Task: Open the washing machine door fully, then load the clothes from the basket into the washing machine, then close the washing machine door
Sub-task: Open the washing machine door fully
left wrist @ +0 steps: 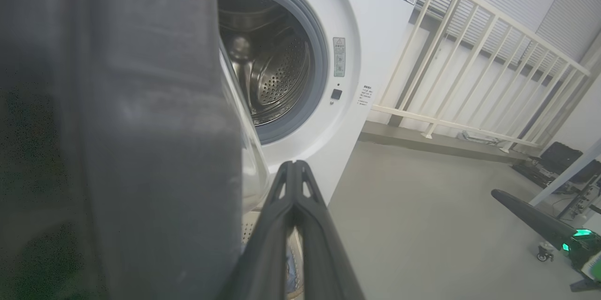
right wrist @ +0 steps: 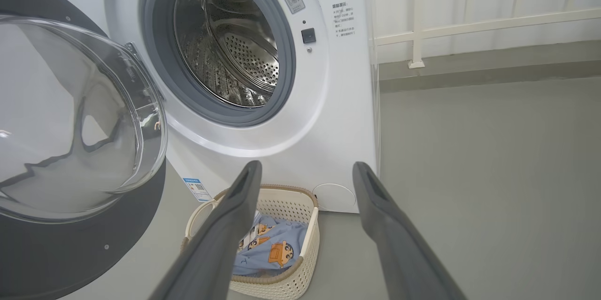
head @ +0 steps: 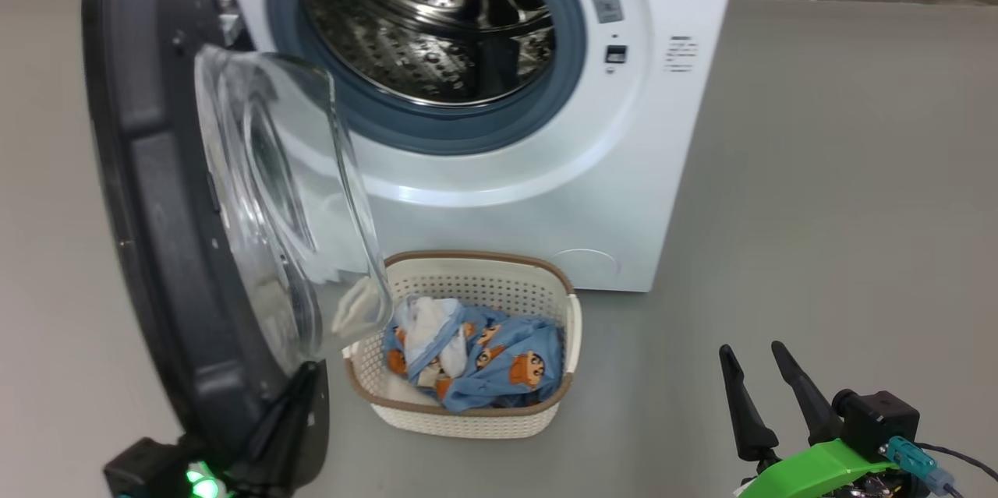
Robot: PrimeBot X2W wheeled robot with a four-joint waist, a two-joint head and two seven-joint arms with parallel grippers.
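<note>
- Round washing machine door [head: 148, 210], glossy black ring with clear glass bowl, stands swung wide open, left of the drum opening.
- Big white front-loader washing machine [head: 624, 171], steel perforated drum, grey-blue seal.
- Cream perforated plastic basket [head: 483, 268] with brown rim, on the floor just in front of the machine.
- Light-blue cartoon-print clothes [head: 507, 369] and white cloth lie in the basket.
- Left gripper [head: 300, 397]: fingers pressed together, at the door's lower rim.
- Right gripper [head: 752, 350]: fingers apart, holding nothing, front-right of the machine.
</note>
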